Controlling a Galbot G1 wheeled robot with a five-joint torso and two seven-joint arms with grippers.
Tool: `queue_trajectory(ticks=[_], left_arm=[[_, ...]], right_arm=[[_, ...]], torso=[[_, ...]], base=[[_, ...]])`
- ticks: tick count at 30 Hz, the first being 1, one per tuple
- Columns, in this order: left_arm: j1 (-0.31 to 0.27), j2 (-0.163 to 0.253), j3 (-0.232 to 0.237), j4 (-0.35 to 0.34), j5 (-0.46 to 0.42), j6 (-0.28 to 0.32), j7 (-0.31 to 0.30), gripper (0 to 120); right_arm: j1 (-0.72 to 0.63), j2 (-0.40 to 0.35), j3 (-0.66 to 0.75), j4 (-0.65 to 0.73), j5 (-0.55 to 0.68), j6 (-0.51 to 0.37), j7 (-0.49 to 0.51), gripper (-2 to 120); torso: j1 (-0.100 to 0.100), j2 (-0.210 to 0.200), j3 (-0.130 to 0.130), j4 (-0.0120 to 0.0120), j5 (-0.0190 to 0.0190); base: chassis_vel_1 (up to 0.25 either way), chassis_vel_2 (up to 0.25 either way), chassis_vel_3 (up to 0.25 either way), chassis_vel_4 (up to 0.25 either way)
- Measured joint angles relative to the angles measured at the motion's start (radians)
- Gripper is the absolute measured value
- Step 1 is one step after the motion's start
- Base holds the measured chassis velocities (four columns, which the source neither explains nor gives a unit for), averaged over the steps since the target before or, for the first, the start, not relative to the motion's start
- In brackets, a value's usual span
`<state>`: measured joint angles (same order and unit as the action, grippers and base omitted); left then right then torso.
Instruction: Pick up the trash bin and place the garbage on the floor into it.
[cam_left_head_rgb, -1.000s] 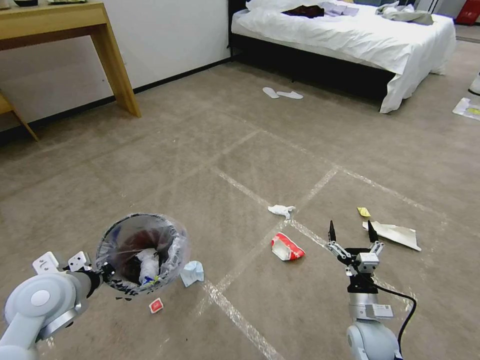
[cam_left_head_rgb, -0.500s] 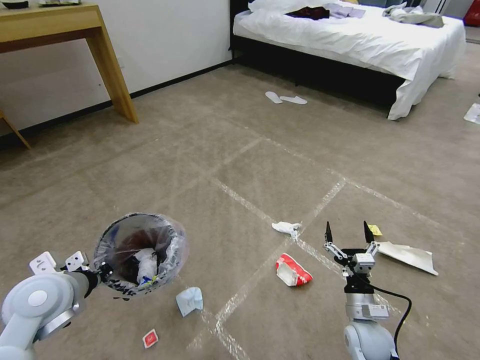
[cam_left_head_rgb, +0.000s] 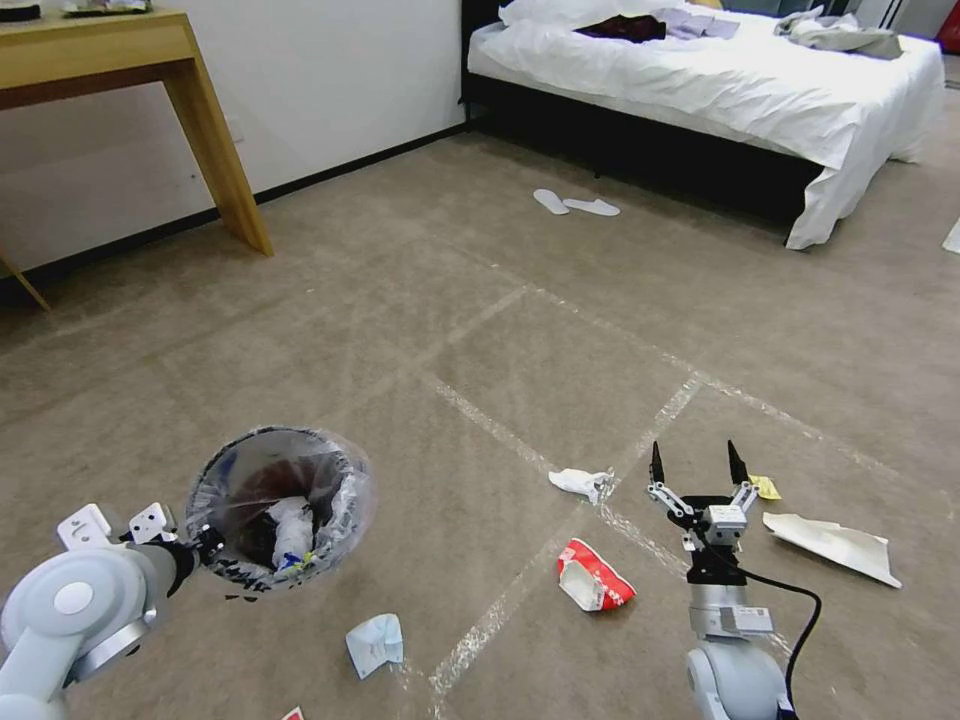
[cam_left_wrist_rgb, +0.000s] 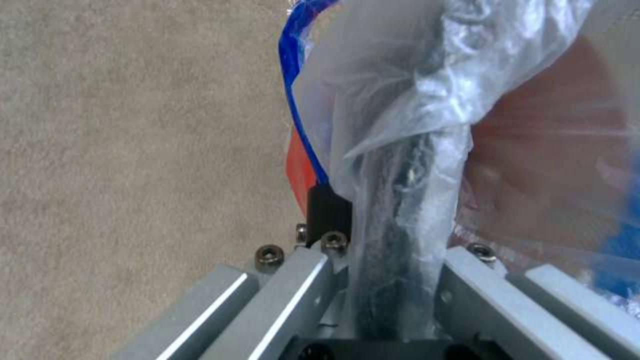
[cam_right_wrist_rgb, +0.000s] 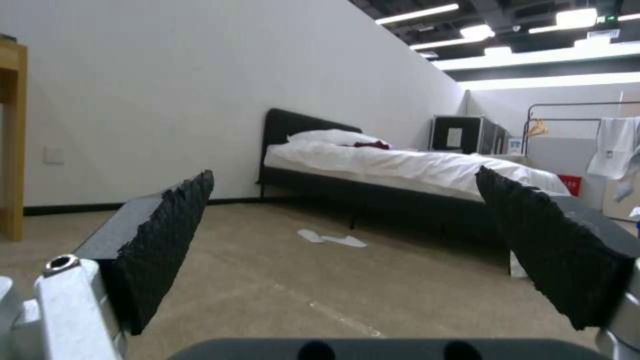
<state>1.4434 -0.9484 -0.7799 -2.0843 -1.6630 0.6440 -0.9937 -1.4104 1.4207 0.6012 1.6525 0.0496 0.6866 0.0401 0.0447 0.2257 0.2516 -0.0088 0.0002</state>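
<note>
Left gripper: fingers clamped on the rim of the trash bin, crinkly bag pinched between them; bin held up off the floor, mouth open upward. Inside the bin: white crumpled litter on the dark red-brown wall, the rest hard to make out through the plastic. Right gripper: fingers spread wide, nothing between them, pointing out over the carpet. Just beside its left finger lies a crumpled white tissue; nearer the robot, a red-and-white packet. Beside its right finger, a small yellow scrap and a flat paper sheet. Pale blue crumpled cup below the bin. Open carpet runs beyond both grippers to the slippers and bed. Wooden worktop at far left, cut off by the frame edge.
</note>
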Motion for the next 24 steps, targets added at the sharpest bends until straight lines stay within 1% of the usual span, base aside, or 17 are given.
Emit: queue_trajectory(ticks=[2, 8, 13, 15, 17, 18, 19, 20, 21, 22, 23, 24], left_arm=[[-0.001, 0.003, 0.0, 0.0, -0.001, 0.0, 0.0, 0], [-0.003, 0.005, 0.0, 0.0, -0.003, 0.0, 0.0, 0], [-0.002, 0.005, -0.003, -0.001, -0.005, 0.0, 0.0, 0], [0.0, 0.006, -0.006, -0.004, -0.006, 0.0, 0.0, 0], [0.001, 0.007, -0.006, -0.004, -0.006, 0.0, 0.0, 0], [0.005, 0.008, -0.006, -0.004, -0.006, 0.0, 0.0, 0], [0.005, 0.008, -0.006, -0.004, -0.006, 0.0, 0.0, 0], [0.007, 0.009, -0.005, -0.006, -0.005, 0.0, 0.0, 0], [0.007, 0.008, -0.004, -0.007, -0.005, -0.001, 0.0, 0], [0.007, 0.008, -0.004, -0.007, -0.005, -0.001, 0.0, 0], [0.007, 0.007, -0.003, -0.007, -0.004, -0.001, 0.0, 0], [0.006, 0.006, 0.0, -0.006, -0.002, -0.001, 0.0, 0]], right_arm=[[0.0, 0.002, 0.012, -0.005, 0.006, 0.009, -0.031, 100], [0.009, 0.003, 0.018, -0.014, -0.001, 0.017, -0.019, 100], [0.018, -0.006, 0.02, -0.018, -0.005, 0.008, -0.007, 100], [0.038, -0.04, 0.017, -0.029, -0.005, -0.016, 0.001, 100], [0.046, -0.05, 0.015, -0.035, -0.005, -0.021, 0.001, 100], [0.075, -0.085, 0.005, -0.059, 0.012, -0.032, -0.012, 100], [0.075, -0.085, 0.005, -0.059, 0.012, -0.032, -0.012, 100], [0.104, -0.126, -0.007, -0.079, 0.04, -0.052, -0.043, 100], [0.133, -0.179, -0.025, -0.1, 0.087, -0.076, -0.105, 100], [0.133, -0.179, -0.025, -0.1, 0.087, -0.076, -0.105, 100], [0.153, -0.237, -0.044, -0.116, 0.135, -0.102, -0.162, 100], [0.17, -0.315, -0.065, -0.136, 0.198, -0.131, -0.247, 100]], torso=[[0.0, 0.0, 0.0, -0.0001, -0.0001], [0.0, 0.0, 0.0, 0.0, -0.0001], [0.0, 0.0, 0.0, -0.0002, 0.0], [0.0, 0.0, 0.0, -0.0001, 0.0001], [0.0, 0.0, 0.0, -0.0001, 0.0], [0.0, 0.0, 0.0, -0.0002, 0.0001], [0.0, 0.0, 0.0, -0.0002, 0.0001], [0.0, 0.0, 0.0, 0.0, 0.0005], [0.0, 0.0, 0.0, 0.0001, 0.0004], [0.0, 0.0, 0.0, 0.0001, 0.0004], [0.0, 0.0, 0.0, 0.0003, 0.0006], [0.0, 0.0, 0.0, 0.0005, 0.0005]], base=[[0.0, 0.0, 0.0, 0.0], [0.0, 0.0, 0.0, 0.0], [0.0, 0.0, 0.0, 0.0], [0.0, 0.0, 0.0, 0.0], [0.0, 0.0, 0.0, 0.0], [0.0, 0.0, 0.0, 0.0], [0.0, 0.0, 0.0, 0.0], [0.0, 0.0, 0.0, 0.0], [0.0, 0.0, 0.0, 0.0], [0.0, 0.0, 0.0, 0.0], [0.0, 0.0, 0.0, 0.0], [0.0, 0.0, 0.0, 0.0]])
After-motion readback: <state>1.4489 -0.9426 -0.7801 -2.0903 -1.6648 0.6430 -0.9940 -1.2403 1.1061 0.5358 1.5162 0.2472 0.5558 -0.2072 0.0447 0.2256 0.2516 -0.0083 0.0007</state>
